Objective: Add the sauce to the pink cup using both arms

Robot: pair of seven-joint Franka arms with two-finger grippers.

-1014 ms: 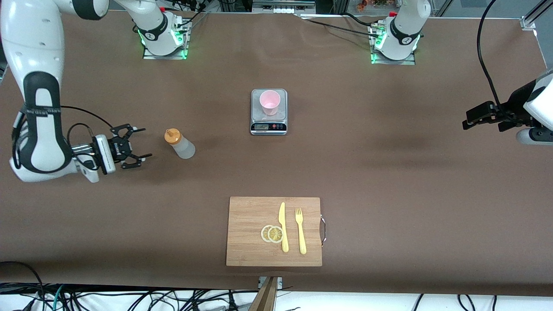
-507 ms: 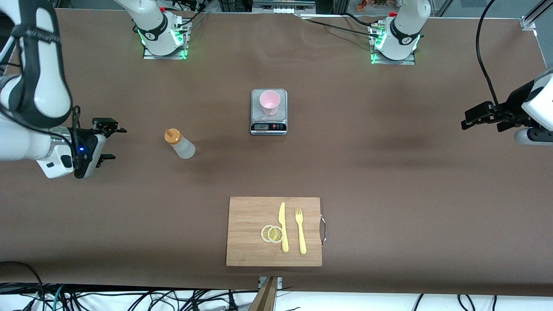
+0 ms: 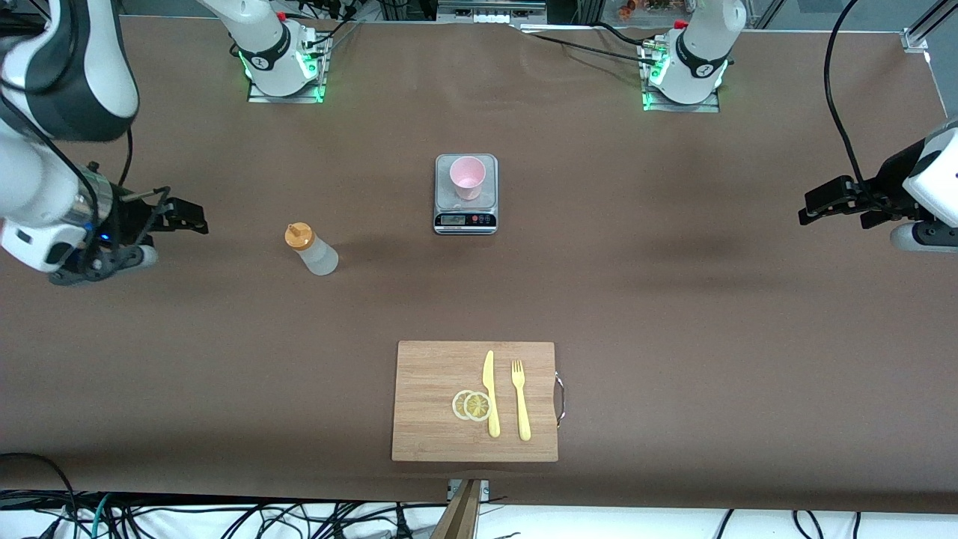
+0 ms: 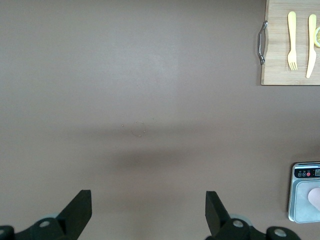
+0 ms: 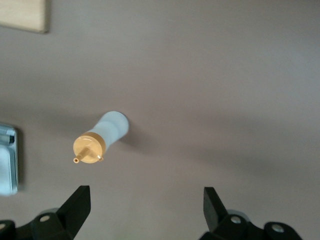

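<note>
The sauce bottle (image 3: 310, 251), whitish with an orange nozzle cap, stands upright on the brown table; the right wrist view shows the bottle (image 5: 102, 137) too. The pink cup (image 3: 468, 177) sits upright on a small grey scale (image 3: 465, 218), a little farther from the front camera than the bottle. My right gripper (image 3: 191, 217) hangs open and empty over bare table, apart from the bottle toward the right arm's end; its own view shows the gripper (image 5: 146, 197) clear of the bottle. My left gripper (image 3: 812, 207) waits open over the left arm's end, the same gripper (image 4: 148, 200) holding nothing.
A wooden cutting board (image 3: 434, 374) lies near the table's front edge with a yellow knife (image 3: 490, 393), a yellow fork (image 3: 520, 400) and two lemon slices (image 3: 471, 405) on it. The left wrist view catches the board (image 4: 277, 45) and the scale (image 4: 300, 205).
My right arm has drawn back from the sauce bottle toward its own end of the table, and its gripper has turned. The left arm and all objects have stayed put.
</note>
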